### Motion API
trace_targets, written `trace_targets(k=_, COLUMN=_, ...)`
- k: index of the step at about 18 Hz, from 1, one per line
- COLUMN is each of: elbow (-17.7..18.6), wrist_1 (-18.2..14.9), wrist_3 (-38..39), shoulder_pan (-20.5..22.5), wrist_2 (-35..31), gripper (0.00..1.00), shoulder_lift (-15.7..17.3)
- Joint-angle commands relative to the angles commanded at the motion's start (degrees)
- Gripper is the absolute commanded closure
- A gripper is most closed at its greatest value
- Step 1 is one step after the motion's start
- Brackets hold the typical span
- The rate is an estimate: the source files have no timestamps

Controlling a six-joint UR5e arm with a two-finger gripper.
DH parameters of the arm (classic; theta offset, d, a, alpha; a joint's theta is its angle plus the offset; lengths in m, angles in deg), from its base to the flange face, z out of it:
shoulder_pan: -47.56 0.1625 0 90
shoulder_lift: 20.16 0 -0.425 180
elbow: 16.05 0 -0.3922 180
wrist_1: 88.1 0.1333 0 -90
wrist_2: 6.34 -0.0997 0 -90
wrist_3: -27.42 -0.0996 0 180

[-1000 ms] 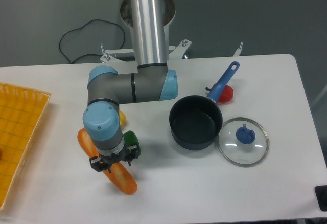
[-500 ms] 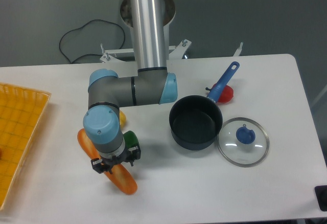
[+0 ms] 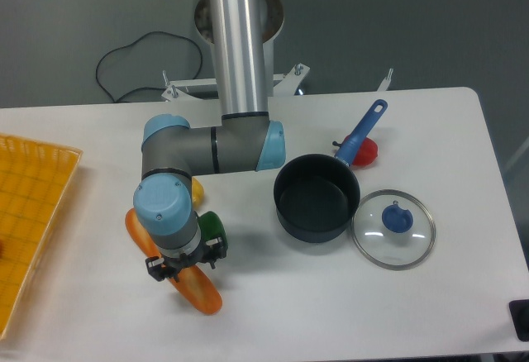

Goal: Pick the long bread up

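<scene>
Orange plastic mesh forms the flat basket (image 3: 33,213) we see at the table's left edge. Moving right, the long orange-brown toy baguette (image 3: 198,290) lies diagonally on the white table (image 3: 331,312), its upper end poking out left of the arm's wrist and its lower end rounding off toward the near edge. Our black two-finger gripper (image 3: 185,268) sits directly over the bread's middle with a finger on each side of it; we cannot tell whether the fingers are pressing on the bread or only straddling it. A yellow toy pepper (image 3: 197,188) and a green toy pepper (image 3: 212,226) sit just beside the wrist. Further right stands a dark round pot with a blue handle (image 3: 316,197), a small red piece (image 3: 367,152) by the handle, then a glass lid with a blue knob (image 3: 393,228).
</scene>
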Motion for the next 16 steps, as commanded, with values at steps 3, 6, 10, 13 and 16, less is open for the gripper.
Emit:
trace_targets(k=3, elbow=-0.09, wrist_1=0.0, wrist_3=-0.01, shoulder_pan=-0.09, wrist_2=0.0, gripper=0.0, shoulder_lift=0.0)
trace_targets(k=6, elbow=-0.09, wrist_1=0.0, wrist_3=-0.1, shoulder_pan=-0.17, wrist_2=-0.26, gripper=0.0, shoulder_lift=-0.35)
trace_targets(k=10, elbow=-0.09, wrist_1=0.0, wrist_3=0.16, shoulder_pan=-0.44, wrist_2=-0.18, gripper=0.0, shoulder_lift=-0.53)
trace_targets(k=13, elbow=-0.26, wrist_1=0.0, wrist_3=0.08, shoulder_pan=-0.44, wrist_2=-0.09, gripper=0.0, shoulder_lift=-0.79)
trace_targets(k=16, elbow=-0.26, wrist_1=0.09, wrist_3=0.34, shoulder_pan=-0.44, wrist_2=-0.09, gripper=0.0, shoulder_lift=-1.23)
